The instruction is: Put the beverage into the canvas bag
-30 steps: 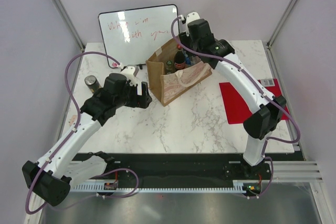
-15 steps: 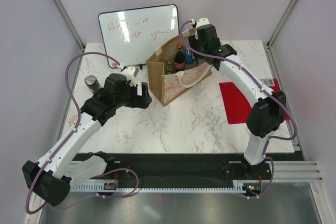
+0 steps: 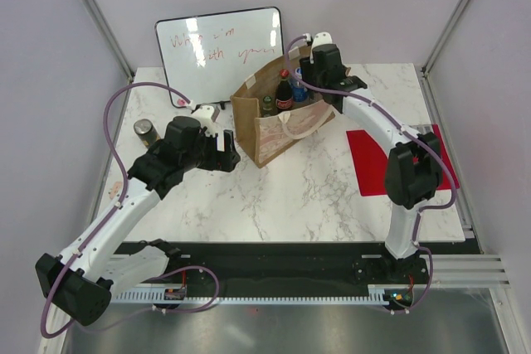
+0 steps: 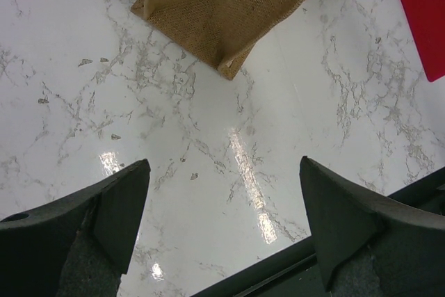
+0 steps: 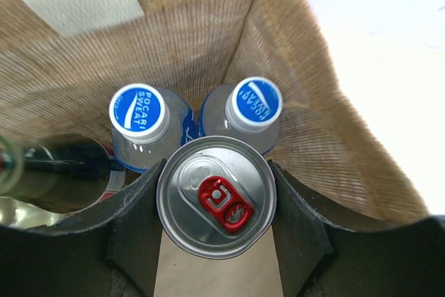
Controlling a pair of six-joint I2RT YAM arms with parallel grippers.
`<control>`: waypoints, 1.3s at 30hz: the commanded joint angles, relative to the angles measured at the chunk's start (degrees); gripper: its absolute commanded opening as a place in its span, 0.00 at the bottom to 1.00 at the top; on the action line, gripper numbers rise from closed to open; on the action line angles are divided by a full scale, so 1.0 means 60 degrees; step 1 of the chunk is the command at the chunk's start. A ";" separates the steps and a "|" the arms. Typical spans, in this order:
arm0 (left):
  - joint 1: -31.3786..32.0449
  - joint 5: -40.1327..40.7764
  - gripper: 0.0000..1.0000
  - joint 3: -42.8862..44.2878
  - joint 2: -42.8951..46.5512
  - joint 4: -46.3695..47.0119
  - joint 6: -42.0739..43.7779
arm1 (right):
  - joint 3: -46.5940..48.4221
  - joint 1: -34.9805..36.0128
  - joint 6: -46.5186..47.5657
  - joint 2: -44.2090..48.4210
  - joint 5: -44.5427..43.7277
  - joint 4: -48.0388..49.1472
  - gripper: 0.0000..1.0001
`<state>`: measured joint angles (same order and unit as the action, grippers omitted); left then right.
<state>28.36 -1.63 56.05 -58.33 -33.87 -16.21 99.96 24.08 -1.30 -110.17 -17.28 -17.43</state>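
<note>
Gripping the silver can (image 5: 216,196) by its sides, the right gripper (image 5: 217,222) is shown from its own wrist camera. The jaws are set part-way apart and pressed against opposite flanks of the can. The can is seen end-on, with its lid and red tab facing the lens. Its long axis is therefore taken to be upright and at a wide angle to the gripper's own approach.

Directly around and below the can, the woven inner walls of the canvas bag (image 5: 208,26) are seen. The load is thus held over the bag's open mouth. How far it has sunk below the rim cannot be told.

Just beyond the can, two blue-capped bottles (image 5: 139,113) stand upright side by side in the bag. A dark bottle (image 5: 62,165) leans at the left. A pale strip under the can is judged to be free floor, so the coming move is judged to be a straight descent along the can's axis, followed by release. Contact with the nearer bottle caps is the risk to be watched.

In the top view the right arm is reached over the bag's far end. The left gripper (image 4: 224,172) is held with jaws spread wide and empty over the marble table (image 4: 334,102), near the bag's corner but apart from it. A second can (image 3: 145,132) stands on the table to the left, well apart from the bag.
</note>
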 commanded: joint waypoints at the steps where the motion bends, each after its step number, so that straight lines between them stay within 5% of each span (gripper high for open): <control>1: 0.0005 0.0139 0.95 0.0004 0.0053 0.0356 0.0387 | -0.0385 -0.0101 -0.0149 0.0153 0.0111 0.1484 0.00; 8: 0.0005 0.0227 0.95 0.0004 0.0126 0.0357 0.0357 | -0.1236 -0.0394 -0.0369 0.0067 0.0520 0.2100 0.05; 33: 0.0005 0.0623 0.95 -0.0011 0.0302 0.0371 0.0343 | -0.1324 -0.0643 -0.0984 0.0080 0.0697 0.1118 0.64; 39: 0.0005 0.0973 0.95 -0.0026 0.0360 0.0357 0.0343 | -0.0885 -0.0643 -0.0970 0.0168 0.0887 0.0474 0.71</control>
<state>28.36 1.58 55.86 -57.41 -33.69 -16.19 90.89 21.19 -6.81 -112.07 -10.79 -12.49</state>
